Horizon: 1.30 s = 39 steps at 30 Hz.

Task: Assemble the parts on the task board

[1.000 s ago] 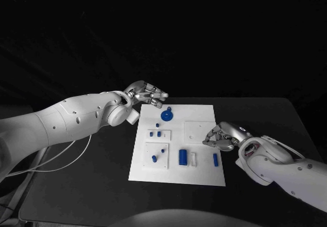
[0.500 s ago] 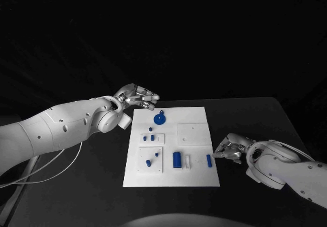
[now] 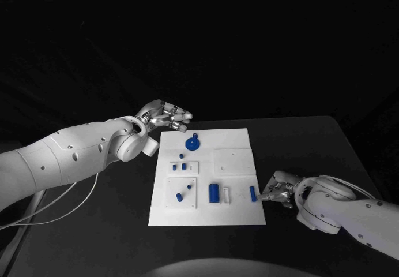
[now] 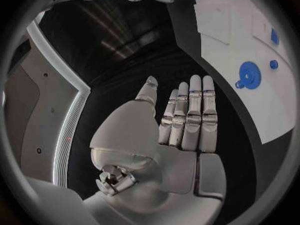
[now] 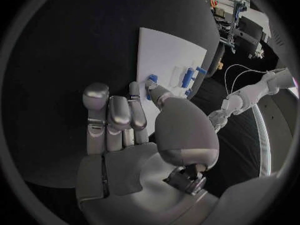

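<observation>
Black table (image 3: 316,144) with a dark backdrop, so the white task board (image 3: 237,141) really pops. Nearest to the robot, the right hand (image 3: 278,189) sits low at the board's right edge, fingers bent forward with the tips at or just short of the small blue bar (image 3: 252,194) lying near that edge; from the wrist view I honestly can't tell if it's pinching it or only touching it. If the fingers close off-centre, my guess is the bar skids off the edge or the light board gets shoved, and then every socket is misaligned. Just inward are the bigger blue block (image 3: 214,192) and a white slotted piece (image 3: 225,194), close enough to get bumped. Further up, little blue pegs (image 3: 179,167), then the round blue disc (image 3: 192,144). Farthest, the left hand (image 3: 169,118) hovers off the far-left corner, flat, fingers straight, holding nothing.
</observation>
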Available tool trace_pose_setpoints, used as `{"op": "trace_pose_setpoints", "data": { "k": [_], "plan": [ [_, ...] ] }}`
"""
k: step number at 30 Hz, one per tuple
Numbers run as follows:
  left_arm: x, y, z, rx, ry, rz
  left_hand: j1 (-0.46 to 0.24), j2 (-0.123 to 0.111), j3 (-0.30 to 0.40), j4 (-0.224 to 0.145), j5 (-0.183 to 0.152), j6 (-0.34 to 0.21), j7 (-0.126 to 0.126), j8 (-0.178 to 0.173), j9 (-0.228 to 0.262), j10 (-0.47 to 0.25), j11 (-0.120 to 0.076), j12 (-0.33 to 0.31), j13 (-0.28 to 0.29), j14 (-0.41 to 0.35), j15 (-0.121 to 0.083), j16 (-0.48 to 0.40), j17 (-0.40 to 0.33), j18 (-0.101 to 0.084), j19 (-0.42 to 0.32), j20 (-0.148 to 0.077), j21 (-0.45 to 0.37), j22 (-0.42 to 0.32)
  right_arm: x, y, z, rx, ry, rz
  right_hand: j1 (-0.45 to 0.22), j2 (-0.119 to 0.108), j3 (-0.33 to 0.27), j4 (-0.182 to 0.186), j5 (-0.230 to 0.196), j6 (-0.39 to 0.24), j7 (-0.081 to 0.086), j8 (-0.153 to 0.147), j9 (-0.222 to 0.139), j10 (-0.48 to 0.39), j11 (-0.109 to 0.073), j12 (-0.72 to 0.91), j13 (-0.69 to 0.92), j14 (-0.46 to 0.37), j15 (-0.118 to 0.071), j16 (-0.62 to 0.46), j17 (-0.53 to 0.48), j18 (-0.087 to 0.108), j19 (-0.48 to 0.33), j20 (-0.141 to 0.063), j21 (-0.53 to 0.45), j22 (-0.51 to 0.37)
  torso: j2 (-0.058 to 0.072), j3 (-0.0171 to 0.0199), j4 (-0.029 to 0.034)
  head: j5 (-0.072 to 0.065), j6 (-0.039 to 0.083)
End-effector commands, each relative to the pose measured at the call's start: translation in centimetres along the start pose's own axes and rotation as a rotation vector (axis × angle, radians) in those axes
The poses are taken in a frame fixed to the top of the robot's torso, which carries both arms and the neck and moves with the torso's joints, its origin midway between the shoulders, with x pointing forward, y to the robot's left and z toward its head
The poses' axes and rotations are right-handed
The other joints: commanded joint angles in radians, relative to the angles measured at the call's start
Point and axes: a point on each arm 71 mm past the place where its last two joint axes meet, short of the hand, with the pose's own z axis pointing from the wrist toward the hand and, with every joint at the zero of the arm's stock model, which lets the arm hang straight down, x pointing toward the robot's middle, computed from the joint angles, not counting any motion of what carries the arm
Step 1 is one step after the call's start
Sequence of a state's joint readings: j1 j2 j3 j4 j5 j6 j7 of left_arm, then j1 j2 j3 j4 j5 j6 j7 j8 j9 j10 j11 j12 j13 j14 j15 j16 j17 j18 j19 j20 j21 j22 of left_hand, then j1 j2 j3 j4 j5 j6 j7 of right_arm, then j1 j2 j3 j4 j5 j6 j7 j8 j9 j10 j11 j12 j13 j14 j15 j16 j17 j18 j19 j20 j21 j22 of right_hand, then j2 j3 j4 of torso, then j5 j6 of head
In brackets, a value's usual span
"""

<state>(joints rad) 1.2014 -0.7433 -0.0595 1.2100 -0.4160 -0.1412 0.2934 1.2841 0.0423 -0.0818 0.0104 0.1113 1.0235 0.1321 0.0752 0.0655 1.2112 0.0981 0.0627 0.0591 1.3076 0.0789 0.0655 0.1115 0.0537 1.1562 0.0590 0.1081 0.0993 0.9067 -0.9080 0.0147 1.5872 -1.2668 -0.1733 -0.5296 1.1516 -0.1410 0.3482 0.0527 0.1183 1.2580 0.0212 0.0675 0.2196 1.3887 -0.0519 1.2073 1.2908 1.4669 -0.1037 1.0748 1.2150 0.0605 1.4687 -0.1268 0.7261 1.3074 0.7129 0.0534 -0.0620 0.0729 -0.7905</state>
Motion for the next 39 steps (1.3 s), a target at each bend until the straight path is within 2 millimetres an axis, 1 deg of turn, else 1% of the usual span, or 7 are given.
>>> {"op": "trace_pose_setpoints", "data": {
  "k": [1, 13, 20, 27, 31, 33, 39],
  "plan": [
    [0.0, -0.1, 0.0, 0.015, -0.006, -0.008, -0.001, 0.011, -0.001, -0.006, 0.002, 0.006, 0.002, 0.000, 0.001, -0.002, 0.002, -0.003, 0.002, -0.003, -0.005, -0.002, -0.002, -0.007, -0.005, -0.001, 0.002, -0.002, 0.2, 0.3, 0.0, 0.022, -0.010, 0.005, -0.002, -0.015, 0.001, 0.021, -0.011, 0.006, -0.001, -0.003, 0.014, 0.007, 0.000, -0.006, 0.002, 0.001, 0.004, 0.005, -0.001, -0.008, 0.041, 0.005, 0.004, 0.085, 0.000, -0.0011, -0.0003, 0.002, -0.003],
    [-0.1, 0.0, -0.1, 0.003, -0.005, -0.008, -0.003, 0.012, -0.001, -0.005, 0.001, 0.005, 0.002, 0.000, 0.001, -0.003, 0.003, -0.003, 0.002, -0.003, -0.005, -0.002, -0.002, -0.007, -0.005, 0.000, 0.002, -0.002, 0.2, 0.5, 0.0, 0.028, -0.021, -0.002, -0.033, -0.036, 0.003, 0.072, -0.032, 0.003, -0.001, -0.003, 0.071, 0.007, -0.001, -0.011, 0.003, 0.000, 0.003, 0.005, -0.002, -0.009, 0.041, 0.004, 0.003, 0.085, 0.000, -0.0001, -0.0010, 0.009, -0.008],
    [-0.2, 0.1, -0.1, -0.004, -0.005, -0.008, -0.002, 0.011, -0.001, -0.005, 0.001, 0.003, 0.003, 0.000, 0.001, -0.005, 0.004, -0.003, 0.002, -0.003, -0.005, -0.002, -0.002, -0.007, -0.005, 0.000, 0.002, -0.002, -0.3, 0.4, 0.1, 0.036, -0.042, -0.011, -0.024, -0.036, 0.010, 0.046, 0.033, -0.002, -0.003, -0.004, 0.085, 0.004, -0.003, -0.017, -0.001, 0.000, 0.001, 0.000, -0.005, -0.009, 0.040, 0.002, -0.004, 0.083, 0.000, 0.0004, -0.0020, 0.012, -0.007],
    [-0.3, 0.2, -0.1, -0.011, -0.006, -0.008, -0.001, 0.012, -0.001, -0.006, 0.002, 0.003, 0.003, 0.000, 0.001, -0.005, 0.003, -0.003, 0.002, -0.003, -0.005, -0.002, -0.002, -0.007, -0.005, 0.000, 0.002, -0.002, -1.5, 1.3, -0.2, 0.014, -0.091, 0.002, -0.030, -0.034, 0.012, 0.031, 0.038, 0.004, -0.008, -0.003, 0.113, 0.005, -0.006, -0.016, 0.001, 0.000, -0.001, -0.001, -0.005, -0.010, 0.042, 0.000, -0.004, 0.084, -0.001, -0.0004, -0.0014, 0.012, -0.006],
    [-0.3, 0.2, -0.1, -0.014, -0.005, -0.008, -0.001, 0.012, -0.001, -0.006, 0.002, 0.003, 0.003, 0.000, 0.001, -0.005, 0.003, -0.003, 0.002, -0.003, -0.005, -0.002, -0.002, -0.007, -0.005, 0.000, 0.002, -0.002, -2.3, 1.7, -0.4, 0.012, -0.110, 0.011, -0.030, -0.036, 0.009, 0.033, 0.035, 0.005, -0.013, -0.002, 0.177, 0.005, -0.010, -0.018, 0.001, 0.000, -0.003, -0.001, -0.005, -0.012, 0.042, -0.002, -0.005, 0.084, 0.000, -0.0015, -0.0009, 0.011, -0.005],
    [-0.3, 0.2, -0.1, -0.015, -0.005, -0.008, -0.001, 0.012, -0.001, -0.006, 0.002, 0.003, 0.003, 0.000, 0.001, -0.005, 0.003, -0.003, 0.002, -0.003, -0.005, -0.002, -0.002, -0.007, -0.005, 0.000, 0.002, -0.002, -2.7, 1.8, -0.4, 0.016, -0.114, 0.013, -0.029, -0.036, 0.006, 0.040, 0.032, -0.006, -0.018, -0.003, 0.274, 0.003, -0.016, -0.020, 0.001, 0.000, -0.007, -0.002, -0.005, -0.013, 0.042, -0.006, -0.007, 0.083, 0.000, -0.0015, -0.0007, 0.011, -0.005],
    [-0.3, 0.3, -0.1, -0.018, -0.004, -0.008, -0.001, 0.012, -0.001, -0.006, 0.001, 0.002, 0.003, 0.000, 0.001, -0.007, 0.004, -0.003, 0.002, -0.004, -0.005, -0.002, -0.003, -0.007, -0.005, 0.000, 0.002, -0.002, -3.0, 2.2, -0.6, 0.027, -0.103, 0.009, -0.040, -0.048, 0.003, 0.054, 0.016, -0.023, -0.024, 0.000, 0.479, 0.000, -0.017, -0.026, -0.002, -0.001, -0.009, -0.007, -0.005, -0.014, 0.042, -0.009, -0.013, 0.083, 0.000, -0.0020, -0.0008, 0.011, -0.004]
  ]
}}
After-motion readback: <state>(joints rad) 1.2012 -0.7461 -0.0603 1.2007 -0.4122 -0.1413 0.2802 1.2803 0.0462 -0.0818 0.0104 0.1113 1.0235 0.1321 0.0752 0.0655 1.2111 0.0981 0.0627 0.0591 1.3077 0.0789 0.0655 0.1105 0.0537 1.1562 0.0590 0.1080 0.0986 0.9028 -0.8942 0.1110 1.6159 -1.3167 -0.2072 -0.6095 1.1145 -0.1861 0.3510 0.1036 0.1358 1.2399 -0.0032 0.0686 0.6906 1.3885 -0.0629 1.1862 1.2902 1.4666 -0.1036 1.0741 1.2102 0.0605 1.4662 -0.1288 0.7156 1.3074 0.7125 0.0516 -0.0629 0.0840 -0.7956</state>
